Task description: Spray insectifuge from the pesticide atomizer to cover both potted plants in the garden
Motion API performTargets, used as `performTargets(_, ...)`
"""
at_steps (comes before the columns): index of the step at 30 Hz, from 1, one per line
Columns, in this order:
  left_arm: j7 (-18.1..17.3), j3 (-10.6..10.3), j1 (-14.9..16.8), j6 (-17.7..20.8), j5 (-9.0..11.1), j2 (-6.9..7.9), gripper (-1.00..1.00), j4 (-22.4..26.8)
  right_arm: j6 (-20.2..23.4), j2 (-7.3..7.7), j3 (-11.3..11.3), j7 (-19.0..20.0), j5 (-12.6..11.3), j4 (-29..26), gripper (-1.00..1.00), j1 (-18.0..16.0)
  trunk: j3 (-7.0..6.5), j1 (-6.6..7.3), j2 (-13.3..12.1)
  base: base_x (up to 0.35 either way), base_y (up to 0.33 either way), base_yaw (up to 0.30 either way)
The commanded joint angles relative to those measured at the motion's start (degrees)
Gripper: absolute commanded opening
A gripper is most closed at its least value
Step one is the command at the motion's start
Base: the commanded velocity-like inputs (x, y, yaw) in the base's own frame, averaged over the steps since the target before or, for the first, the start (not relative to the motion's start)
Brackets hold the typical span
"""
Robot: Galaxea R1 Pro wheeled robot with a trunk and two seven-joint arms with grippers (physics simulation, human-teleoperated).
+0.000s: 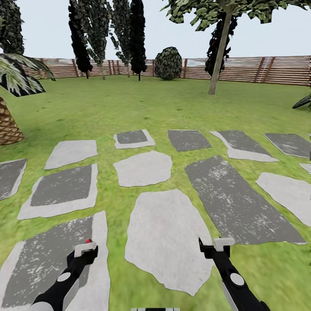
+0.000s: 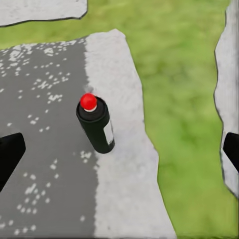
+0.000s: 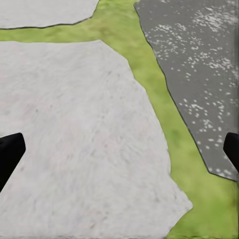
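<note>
The slim dark green-black pesticide atomizer (image 2: pixel 96 124) with a red cap stands upright on a grey-and-white stepping stone (image 2: pixel 45 149) directly below the left gripper (image 2: pixel 119 149), whose 2 fingers are spread wide around it, while the farther right gripper (image 3: pixel 119 149) hangs released.

The pesticide atomizer (image 2: pixel 96 124), a dark bottle with a red cap and pale label, is seen upright on a grey-and-white stepping stone (image 2: pixel 45 164) in the garden lawn (image 1: pixel 142 108).
</note>
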State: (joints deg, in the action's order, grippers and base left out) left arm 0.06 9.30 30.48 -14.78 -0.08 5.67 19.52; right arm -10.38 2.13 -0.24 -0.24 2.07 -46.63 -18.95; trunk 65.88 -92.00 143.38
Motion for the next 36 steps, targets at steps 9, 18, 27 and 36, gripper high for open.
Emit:
performTargets(9, 0.1, 0.3, 0.0, -0.2, 0.2, 0.03, 1.00, -0.4, -0.2, -0.09, 0.0, -0.1, 0.2, 0.0, 1.00, 0.0, 2.56, -0.22, 0.1, 0.000, 0.000, -0.149)
performTargets(18, 0.1, 0.2, -0.1, -0.3, -0.1, 0.07, 1.00, -0.4, -0.2, -0.12, 0.1, -0.1, 0.2, 0.0, 1.00, 0.0, 4.71, -0.45, 0.3, 0.000, 0.000, -0.008)
performTargets(27, 0.1, 0.2, -0.1, -0.4, -0.1, 0.05, 1.00, -0.4, -0.3, -0.13, 0.0, -0.1, 0.2, 0.0, 1.00, 0.0, 7.46, -0.68, 0.4, 0.000, 0.000, 0.000)
performTargets(36, 0.2, 0.3, -0.1, -0.9, 0.3, 0.13, 1.00, -0.4, -0.3, -0.13, 0.1, -0.1, 0.2, 0.0, 1.00, 0.0, 9.71, -0.86, 0.5, 0.000, 0.000, 0.000)
